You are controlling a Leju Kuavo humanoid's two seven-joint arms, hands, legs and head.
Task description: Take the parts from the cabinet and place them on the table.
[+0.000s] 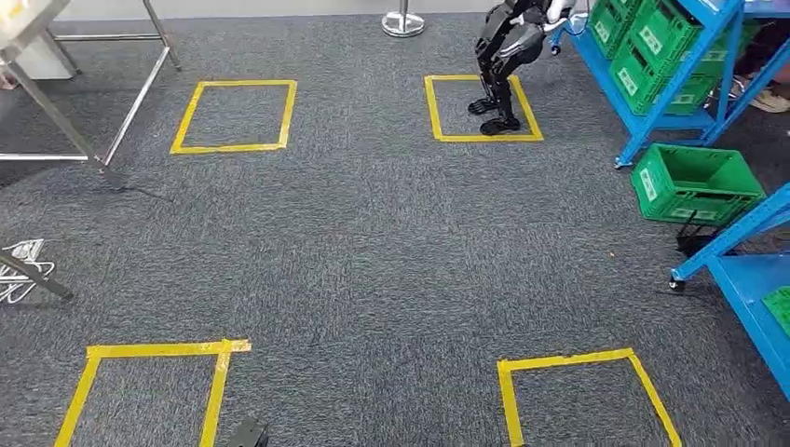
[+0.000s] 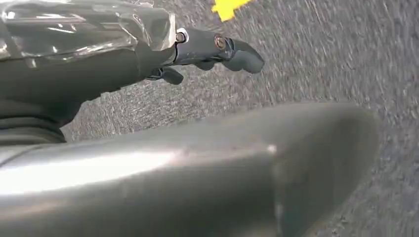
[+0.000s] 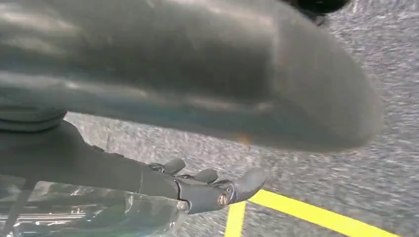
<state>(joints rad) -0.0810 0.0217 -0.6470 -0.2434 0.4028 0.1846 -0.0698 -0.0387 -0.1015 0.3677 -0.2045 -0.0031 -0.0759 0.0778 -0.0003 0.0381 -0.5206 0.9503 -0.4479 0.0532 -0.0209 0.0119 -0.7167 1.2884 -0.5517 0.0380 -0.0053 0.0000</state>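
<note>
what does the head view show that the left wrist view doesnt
Head view alone: four yellow tape squares, one at, another robot standing in the far right square, blue racks with green crates, one crate on the floor, and metal table legs at the far left. Left wrist view alone: the left hand, fingers loosely curled and holding nothing, under a clear cover, with a blurred silver arm part close to the lens. Both share: grey carpet and yellow tape; the wrist view catches just a scrap of it.
</note>
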